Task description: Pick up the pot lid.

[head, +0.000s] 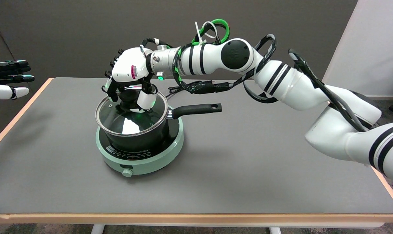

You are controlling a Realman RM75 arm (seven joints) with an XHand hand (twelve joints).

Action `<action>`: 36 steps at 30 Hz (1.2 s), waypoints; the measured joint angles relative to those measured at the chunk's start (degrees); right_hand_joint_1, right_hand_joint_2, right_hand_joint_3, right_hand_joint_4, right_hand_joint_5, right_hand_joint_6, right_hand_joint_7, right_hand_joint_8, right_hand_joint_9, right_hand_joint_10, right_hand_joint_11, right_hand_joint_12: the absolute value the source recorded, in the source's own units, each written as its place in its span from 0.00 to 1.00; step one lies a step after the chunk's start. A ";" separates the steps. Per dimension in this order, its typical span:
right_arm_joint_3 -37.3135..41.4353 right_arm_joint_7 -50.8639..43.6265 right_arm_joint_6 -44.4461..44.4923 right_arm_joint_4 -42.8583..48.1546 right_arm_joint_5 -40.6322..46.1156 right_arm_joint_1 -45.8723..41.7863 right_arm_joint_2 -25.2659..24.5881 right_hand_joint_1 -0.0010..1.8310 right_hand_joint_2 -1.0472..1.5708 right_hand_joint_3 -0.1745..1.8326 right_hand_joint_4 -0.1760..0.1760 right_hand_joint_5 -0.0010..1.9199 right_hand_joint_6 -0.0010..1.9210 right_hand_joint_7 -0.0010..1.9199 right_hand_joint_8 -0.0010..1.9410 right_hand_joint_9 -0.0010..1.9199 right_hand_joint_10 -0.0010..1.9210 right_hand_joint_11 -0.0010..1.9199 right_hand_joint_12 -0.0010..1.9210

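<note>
The robot hand point(131, 83) reaches down from above, fingers closed around the knob of the glass lid point(131, 115). The lid lies flat on the pot point(141, 136), left of centre on the worktop point(248, 162), its edge level all round.

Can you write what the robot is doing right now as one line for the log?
right hand: fingers around lid knob | pot lid: on pot | pot: on green cooker | stage: grasping

A: Layout? Quick.
B: Cooker point(141, 156) on table point(248, 169), left of centre. Pot point(144, 136) on cooker, handle point(196, 110) pointing right. Lid point(131, 118) on pot.
A: Hand?
B: Right hand point(131, 78) directly above lid, fingers point(146, 99) down around knob point(128, 99).
</note>
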 measured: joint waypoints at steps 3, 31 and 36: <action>-0.05 0.00 -0.01 -0.01 0.00 0.01 0.01 0.46 0.67 0.50 1.00 0.35 0.31 0.42 0.23 0.41 0.33 0.24 0.29; -0.45 0.11 -1.15 0.23 0.59 -0.08 0.21 0.65 0.78 0.26 0.45 0.40 0.69 0.51 0.59 0.46 0.63 0.27 0.37; -0.54 0.15 -1.36 0.25 0.70 -0.13 0.23 0.65 0.78 0.27 0.42 0.39 0.69 0.51 0.60 0.47 0.64 0.27 0.39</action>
